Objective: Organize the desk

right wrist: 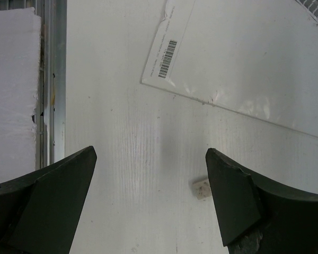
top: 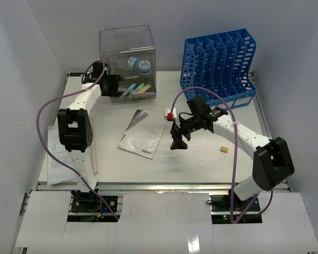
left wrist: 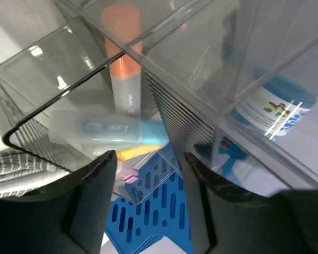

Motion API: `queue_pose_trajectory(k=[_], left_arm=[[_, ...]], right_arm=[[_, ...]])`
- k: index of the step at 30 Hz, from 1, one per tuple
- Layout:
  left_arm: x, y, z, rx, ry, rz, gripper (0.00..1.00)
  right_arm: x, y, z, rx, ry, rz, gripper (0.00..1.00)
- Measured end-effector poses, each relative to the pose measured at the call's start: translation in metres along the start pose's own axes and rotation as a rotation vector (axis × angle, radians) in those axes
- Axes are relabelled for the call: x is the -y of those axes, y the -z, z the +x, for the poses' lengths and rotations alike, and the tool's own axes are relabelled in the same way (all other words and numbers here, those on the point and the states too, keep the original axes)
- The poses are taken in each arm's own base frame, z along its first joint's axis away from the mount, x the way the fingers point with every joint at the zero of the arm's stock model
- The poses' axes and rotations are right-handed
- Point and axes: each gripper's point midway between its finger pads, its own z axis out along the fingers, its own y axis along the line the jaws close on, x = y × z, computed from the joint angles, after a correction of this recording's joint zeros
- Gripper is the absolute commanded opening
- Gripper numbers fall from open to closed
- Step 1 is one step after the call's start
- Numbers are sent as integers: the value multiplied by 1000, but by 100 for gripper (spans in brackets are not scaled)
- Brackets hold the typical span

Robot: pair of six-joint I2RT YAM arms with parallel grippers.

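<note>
My right gripper hangs wide open and empty over the desk; the sleeved booklet lies just at its nine o'clock, long axis one-to-seven.

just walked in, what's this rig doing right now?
Two arms are tidying the desk. The left gripper is at the clear drawer box at the back, jaws apart by its bottom drawer, where markers lie; it appears to hold nothing. The right gripper hangs open and empty over bare desk beside the sleeved booklet. A small tan block lies loose.
</note>
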Motion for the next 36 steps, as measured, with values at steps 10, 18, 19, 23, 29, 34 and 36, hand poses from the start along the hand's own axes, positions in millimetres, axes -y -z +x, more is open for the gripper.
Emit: queue_pose_trajectory(k=[10,18,19,23,29,34,36], left_arm=[[21,25,1,15,-212,97,73],[18,133,14,83,-710,452,83],[5,146,17,89,-778,480,85],[-31,185,24,152,-1045,619,87],[-125,186,42,95,-1332,689,87],[-160,190,53,103,-1461,789,84],[-157,198,59,123,-1500,865,82]], right_arm=[[12,12,16,18,-22,20,98],[20,25,38,36,0,51,59],[19,26,41,37,5,54,50],[34,32,50,13,-48,166,43],[83,50,54,-9,-178,448,50],[97,71,71,-5,-236,576,54],[100,87,76,15,-261,616,54]])
